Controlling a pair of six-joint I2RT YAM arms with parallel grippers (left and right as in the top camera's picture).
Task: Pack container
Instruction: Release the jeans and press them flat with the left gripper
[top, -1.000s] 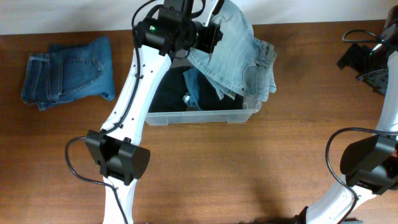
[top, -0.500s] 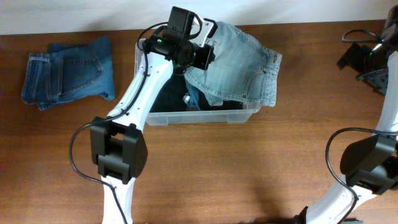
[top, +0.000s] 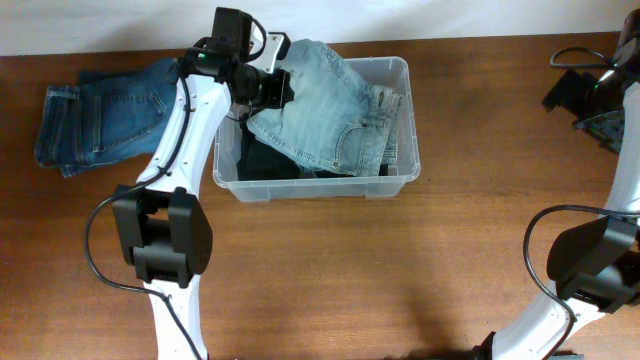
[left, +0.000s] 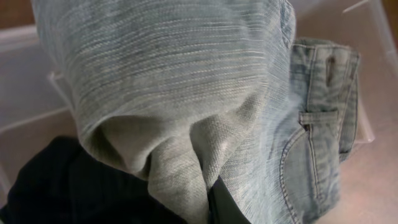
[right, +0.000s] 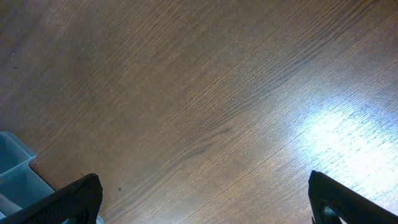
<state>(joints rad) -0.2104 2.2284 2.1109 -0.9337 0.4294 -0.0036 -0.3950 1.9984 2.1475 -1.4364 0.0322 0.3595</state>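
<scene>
Now the left gripper (top: 272, 88), clamped on the light jeans (top: 325, 115), has dragged them leftward into the container (top: 402, 68) at far centre, so this garment is nearly packed, while the right gripper (right: 205, 194) hangs open at right.

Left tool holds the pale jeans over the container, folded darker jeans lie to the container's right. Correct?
No: the overhead view shows the folded darker jeans to the left of the container. The left tool does hold the pale jeans.
</scene>
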